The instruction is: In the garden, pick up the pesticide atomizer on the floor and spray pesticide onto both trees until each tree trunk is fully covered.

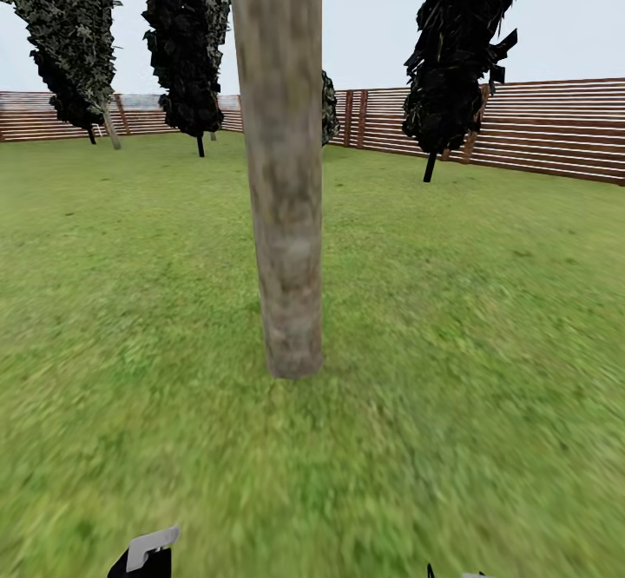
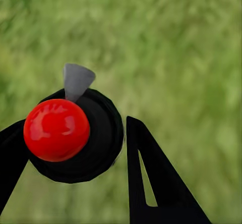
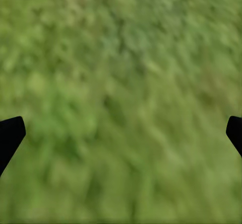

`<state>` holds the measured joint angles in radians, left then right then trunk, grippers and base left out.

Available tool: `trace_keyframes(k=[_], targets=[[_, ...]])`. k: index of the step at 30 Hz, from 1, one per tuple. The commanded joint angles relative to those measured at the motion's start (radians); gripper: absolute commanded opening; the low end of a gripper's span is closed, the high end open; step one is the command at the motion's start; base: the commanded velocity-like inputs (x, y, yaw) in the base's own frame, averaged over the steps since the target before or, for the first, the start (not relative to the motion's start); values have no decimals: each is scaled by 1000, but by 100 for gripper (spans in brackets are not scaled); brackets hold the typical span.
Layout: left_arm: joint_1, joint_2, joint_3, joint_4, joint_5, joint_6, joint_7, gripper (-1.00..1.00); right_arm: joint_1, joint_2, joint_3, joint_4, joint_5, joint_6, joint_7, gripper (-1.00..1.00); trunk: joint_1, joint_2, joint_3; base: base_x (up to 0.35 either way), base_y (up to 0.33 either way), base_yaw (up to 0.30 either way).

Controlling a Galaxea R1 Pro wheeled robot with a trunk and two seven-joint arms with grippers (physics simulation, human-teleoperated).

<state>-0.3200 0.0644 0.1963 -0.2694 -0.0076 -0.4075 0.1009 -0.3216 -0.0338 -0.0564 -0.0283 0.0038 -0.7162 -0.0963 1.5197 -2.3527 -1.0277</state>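
The pesticide atomizer (image 2: pixel 75 135) is clamped between the left end effector (image 2: pixel 70 148) fingers, around its black body below the red cap. Judged rigid, light, smooth-sided; a grip low on the body seems safest. The right end effector (image 3: pixel 121 130) is spread wide, holding nothing, over grass.

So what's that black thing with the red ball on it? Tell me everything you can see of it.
That is the pesticide atomizer, seen from above in the left wrist view: a round black body, glossy red ball cap on top, and a small grey nozzle sticking out to one side. It looks like plastic. It sits between the black fingers of the left gripper, which close on its body, with blurry green grass beneath. In the head view it can't be seen.
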Motion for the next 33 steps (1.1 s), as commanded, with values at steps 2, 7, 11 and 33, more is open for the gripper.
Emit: trace_keyframes(k=[2, 7, 11, 33], targets=[[-1, 0, -1, 1, -1, -3, 3, -100, -1, 0, -5, 1, 1, -3, 2, 100, 0, 0, -1, 1, 0, 0], [-1, -2, -2, 2, -3, -2, 5, -100, -1, 0, -5, 1, 1, -3, 1, 100, 0, 0, -1, 0, 0, 0], [0, -1, -3, 2, -3, -2, 6, -100, -1, 1, -5, 0, -2, -3, 3, 100, 0, 0, -1, 0, 0, 0], [27, -3, -9, 6, -4, -5, 8, -100, -4, 30, 2, 0, 5, -5, 3, 100, 0, 0, -1, 67, 0, 0]])
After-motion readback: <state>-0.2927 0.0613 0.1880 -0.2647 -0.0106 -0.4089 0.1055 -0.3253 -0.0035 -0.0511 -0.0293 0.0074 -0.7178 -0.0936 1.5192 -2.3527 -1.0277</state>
